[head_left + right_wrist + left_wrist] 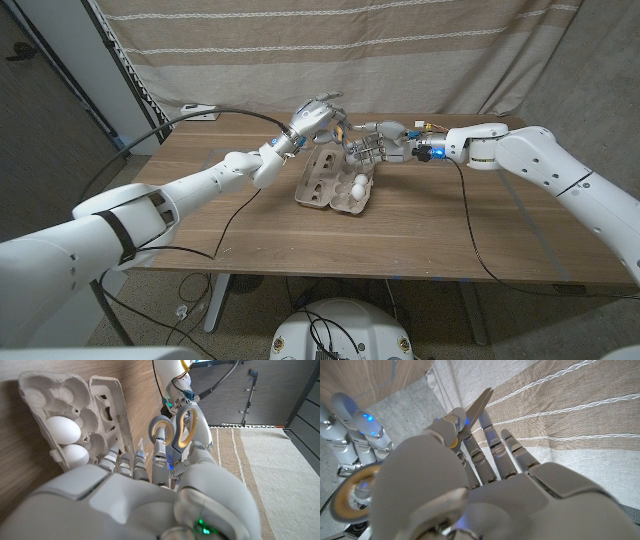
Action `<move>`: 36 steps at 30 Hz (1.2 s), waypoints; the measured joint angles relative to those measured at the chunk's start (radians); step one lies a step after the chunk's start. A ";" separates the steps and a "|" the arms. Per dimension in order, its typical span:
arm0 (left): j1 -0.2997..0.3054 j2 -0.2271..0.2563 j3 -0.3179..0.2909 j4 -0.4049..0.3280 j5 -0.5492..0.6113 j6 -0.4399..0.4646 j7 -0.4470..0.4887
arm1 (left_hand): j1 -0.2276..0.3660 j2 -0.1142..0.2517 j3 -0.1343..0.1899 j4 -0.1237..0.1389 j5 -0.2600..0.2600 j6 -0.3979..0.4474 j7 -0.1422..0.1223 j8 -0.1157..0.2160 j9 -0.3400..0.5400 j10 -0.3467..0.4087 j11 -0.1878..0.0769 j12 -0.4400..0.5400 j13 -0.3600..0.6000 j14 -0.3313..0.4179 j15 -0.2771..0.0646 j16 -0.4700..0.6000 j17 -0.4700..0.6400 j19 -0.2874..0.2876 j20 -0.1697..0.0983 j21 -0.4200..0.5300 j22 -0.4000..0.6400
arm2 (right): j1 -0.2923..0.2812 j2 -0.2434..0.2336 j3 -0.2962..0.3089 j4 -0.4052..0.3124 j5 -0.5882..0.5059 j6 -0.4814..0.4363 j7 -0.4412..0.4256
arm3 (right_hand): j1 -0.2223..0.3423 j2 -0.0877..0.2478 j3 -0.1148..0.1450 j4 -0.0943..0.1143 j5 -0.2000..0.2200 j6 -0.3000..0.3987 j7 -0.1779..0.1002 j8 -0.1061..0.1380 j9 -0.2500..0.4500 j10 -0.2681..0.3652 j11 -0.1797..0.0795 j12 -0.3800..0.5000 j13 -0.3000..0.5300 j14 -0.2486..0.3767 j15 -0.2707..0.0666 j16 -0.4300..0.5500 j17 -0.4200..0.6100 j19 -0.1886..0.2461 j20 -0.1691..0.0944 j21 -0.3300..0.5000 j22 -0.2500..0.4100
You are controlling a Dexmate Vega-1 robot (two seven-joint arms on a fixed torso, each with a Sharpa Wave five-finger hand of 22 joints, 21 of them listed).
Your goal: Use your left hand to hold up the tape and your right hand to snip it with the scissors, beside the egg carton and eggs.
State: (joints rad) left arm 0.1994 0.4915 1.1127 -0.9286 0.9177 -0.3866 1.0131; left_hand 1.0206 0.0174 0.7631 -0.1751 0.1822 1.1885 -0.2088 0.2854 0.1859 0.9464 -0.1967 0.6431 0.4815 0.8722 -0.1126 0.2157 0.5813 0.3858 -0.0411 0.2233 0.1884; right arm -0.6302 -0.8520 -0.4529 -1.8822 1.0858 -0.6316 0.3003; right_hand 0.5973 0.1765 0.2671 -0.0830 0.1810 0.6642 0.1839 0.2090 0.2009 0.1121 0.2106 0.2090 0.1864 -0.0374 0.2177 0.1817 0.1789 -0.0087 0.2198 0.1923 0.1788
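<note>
The scissors (181,427), with grey and yellow handle loops, sit in my right hand (372,146), fingers threaded through and clasped round the handles. Their blades (479,406) reach toward my left hand (315,116), which is raised above the far side of the table (430,230). In my left wrist view a handle loop of the scissors shows beside that hand; my left fingers look curled, but I cannot tell whether they actually grip the blades. Just below both hands lies the open egg carton (335,183) on the wood, with two white eggs (64,429) in its cups. A striped curtain (400,50) hangs behind.
</note>
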 measured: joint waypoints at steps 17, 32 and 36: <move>0.000 0.012 0.001 -0.021 0.018 0.014 -0.012 | 0.027 -0.010 -0.004 -0.004 0.003 0.021 0.007 0.009 0.000 0.004 0.001 0.009 0.000 0.025 -0.011 0.008 0.018 0.000 0.000 0.000 0.000 | 0.022 0.006 0.007 0.013 0.054 -0.071 -0.020 | 0.124 -0.023 0.032 -0.056 0.011 0.006 -0.001 0.001 -0.003 -0.013 0.003 0.000 0.000 -0.010 -0.001 0.000 0.000 0.008 0.000 0.000 0.000; 0.011 0.017 -0.009 -0.047 0.017 0.038 -0.023 | 0.041 -0.017 -0.008 -0.003 0.003 0.030 0.009 0.009 0.000 0.013 0.002 0.012 0.000 0.037 -0.012 0.018 0.038 0.000 0.000 0.000 0.000 | 0.007 0.008 0.018 -0.003 0.069 -0.074 -0.061 | 0.134 -0.001 -0.028 0.001 0.004 -0.011 -0.001 -0.014 -0.006 -0.015 0.000 0.000 0.000 -0.009 0.000 0.000 0.000 0.026 -0.002 0.000 0.000; 0.018 0.022 -0.014 -0.060 0.017 0.050 -0.035 | 0.044 -0.020 -0.008 -0.003 0.007 0.036 0.014 0.008 0.000 0.015 0.001 0.015 0.000 0.039 -0.011 0.020 0.039 0.000 0.000 0.000 0.000 | -0.001 0.002 0.018 -0.011 0.054 -0.053 -0.053 | 0.080 0.006 -0.031 0.035 0.000 -0.051 -0.030 -0.021 -0.011 -0.049 -0.009 -0.009 0.000 -0.031 0.000 0.000 0.000 0.014 0.001 0.000 0.000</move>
State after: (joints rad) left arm 0.2175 0.5132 1.0990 -0.9890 0.9344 -0.3365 0.9777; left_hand 1.0649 -0.0026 0.7548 -0.1780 0.1889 1.2245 -0.1943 0.2931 0.1861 0.9617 -0.1953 0.6581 0.4818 0.9114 -0.1233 0.2361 0.6199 0.3857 -0.0412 0.2233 0.1884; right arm -0.6312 -0.8501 -0.4348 -1.8931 1.1401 -0.6845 0.2472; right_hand 0.6769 0.1824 0.2363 -0.0480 0.1810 0.6131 0.1543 0.1881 0.1903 0.0635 0.2015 0.1995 0.1864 -0.0680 0.2177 0.1817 0.1789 0.0056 0.2208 0.1923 0.1788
